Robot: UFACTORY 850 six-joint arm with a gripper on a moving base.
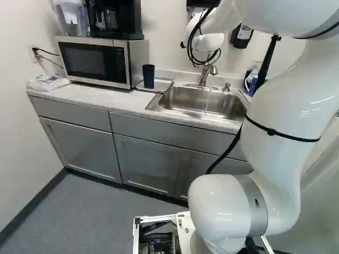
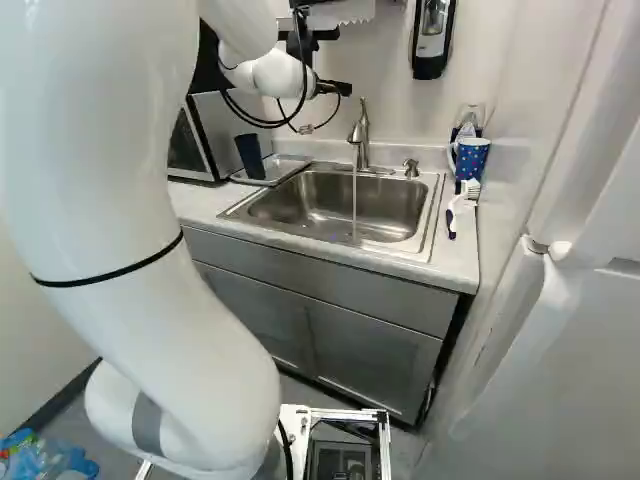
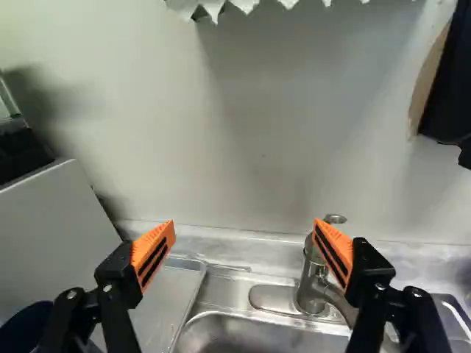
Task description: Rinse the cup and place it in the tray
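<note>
My gripper (image 2: 338,88) is partly visible beyond the wrist in the right base view, high near the tap. The wrist view shows the gripper (image 3: 244,229) open, its orange pads wide apart with nothing between them. A dark blue cup (image 1: 148,76) stands upright by the microwave, at the metal tray (image 2: 282,165) left of the sink. Part of that cup (image 3: 23,327) shows beside one finger in the wrist view. Water runs from the tap (image 2: 361,135) into the sink (image 2: 335,205). A blue dotted mug (image 2: 470,158) stands in the corner right of the sink.
The microwave (image 1: 100,61) stands left of the tray, with a coffee machine (image 1: 114,20) on top. A white brush (image 2: 462,200) lies right of the sink. Paper towel (image 2: 340,12) and a dispenser (image 2: 433,38) hang on the wall. A white door stands at the right.
</note>
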